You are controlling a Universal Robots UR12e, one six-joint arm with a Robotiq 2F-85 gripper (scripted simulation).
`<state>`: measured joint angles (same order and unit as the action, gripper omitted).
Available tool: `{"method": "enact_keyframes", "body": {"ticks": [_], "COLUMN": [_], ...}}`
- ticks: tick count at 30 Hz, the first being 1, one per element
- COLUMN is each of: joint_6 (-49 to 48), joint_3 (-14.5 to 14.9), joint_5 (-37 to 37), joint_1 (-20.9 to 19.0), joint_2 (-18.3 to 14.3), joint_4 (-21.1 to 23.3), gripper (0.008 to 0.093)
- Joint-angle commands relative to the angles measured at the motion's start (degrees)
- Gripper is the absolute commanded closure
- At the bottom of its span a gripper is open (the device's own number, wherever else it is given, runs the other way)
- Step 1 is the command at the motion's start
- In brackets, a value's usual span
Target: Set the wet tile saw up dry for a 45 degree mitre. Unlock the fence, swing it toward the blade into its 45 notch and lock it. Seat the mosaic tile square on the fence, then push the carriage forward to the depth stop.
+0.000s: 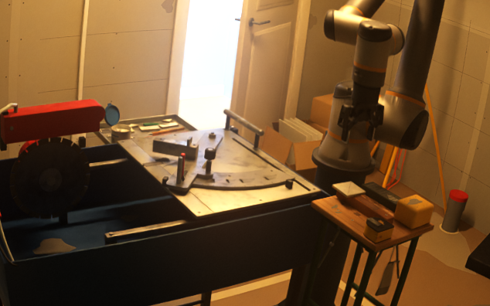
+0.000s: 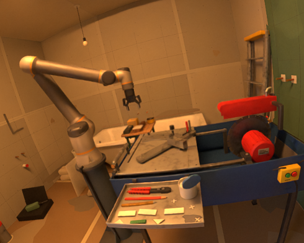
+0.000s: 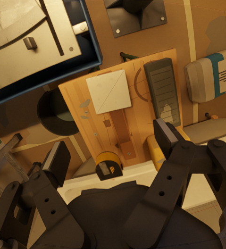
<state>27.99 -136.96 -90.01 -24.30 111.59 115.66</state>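
The white square mosaic tile point(image 1: 348, 188) point(image 3: 108, 91) lies flat on the small wooden side table point(image 1: 371, 220) point(image 2: 138, 128), beside the saw's sliding carriage point(image 1: 220, 170) point(image 2: 162, 152). The grey fence point(image 1: 175, 147) point(image 2: 160, 148) lies on the carriage, with a black lock knob point(image 1: 209, 153) point(image 2: 172, 127) and a red-tipped lever point(image 1: 182, 162) point(image 2: 186, 125) near its pivot. The blade point(image 1: 49, 177) point(image 2: 249, 131) sits under a red guard at the far end of the blue tub. My gripper point(image 1: 359, 129) point(image 2: 131, 104) point(image 3: 110, 143) hangs high above the side table, open and empty.
On the side table, a dark block point(image 3: 164, 92), a yellow block point(image 1: 413, 210) and a tape measure point(image 1: 378, 229) point(image 3: 108, 166) surround the tile. A push handle point(image 1: 243, 123) stands at the carriage's end. A tool tray point(image 2: 156, 204) hangs off the saw's other end.
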Motion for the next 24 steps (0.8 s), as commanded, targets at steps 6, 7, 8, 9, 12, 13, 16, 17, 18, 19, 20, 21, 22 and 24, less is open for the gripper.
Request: {"method": "enact_keyframes", "body": {"ticks": [6, 7, 8, 9, 12, 13, 16, 17, 18, 19, 20, 21, 22, 24], "joint_6": [0.04, 0.04, 0.04, 0.05, 0.06, 0.06, 0.06, 0.06, 0.06, 0.06, 0.07, 0.07, 0.07, 0.07], "joint_3": [-5.62, -6.35, -6.96, -7.43, -8.03, -8.04, -8.03, -8.05, -8.08, -8.11, -8.15, -8.19, -8.23, -8.34], "joint_5": [0.00, 0.00, 0.00, 0.00, 0.00, 0.00, 0.01, 0.01, 0.01, 0.01, 0.01, 0.01, 0.01, 0.01], "joint_1": [-0.02, -0.03, -0.04, -0.05, -0.06, -0.07, -0.08, -0.08, -0.09, -0.09, -0.09, -0.09, -0.09, -0.09], "joint_2": [-5.69, -6.77, -7.74, -8.56, -9.73, -9.76, -9.73, -9.75, -9.77, -9.81, -9.86, -9.93, -10.00, -10.19], "joint_4": [10.84, 12.68, 14.29, 15.61, 17.53, 17.63, 17.68, 17.71, 17.75, 17.81, 17.89, 17.98, 18.09, 18.36], "gripper": [0.0084, 0.0084, 0.0084, 0.0084, 0.0084, 0.0084, 0.0084, 0.0084, 0.0084, 0.0084, 0.0084, 0.0084, 0.0084, 0.0084]}}
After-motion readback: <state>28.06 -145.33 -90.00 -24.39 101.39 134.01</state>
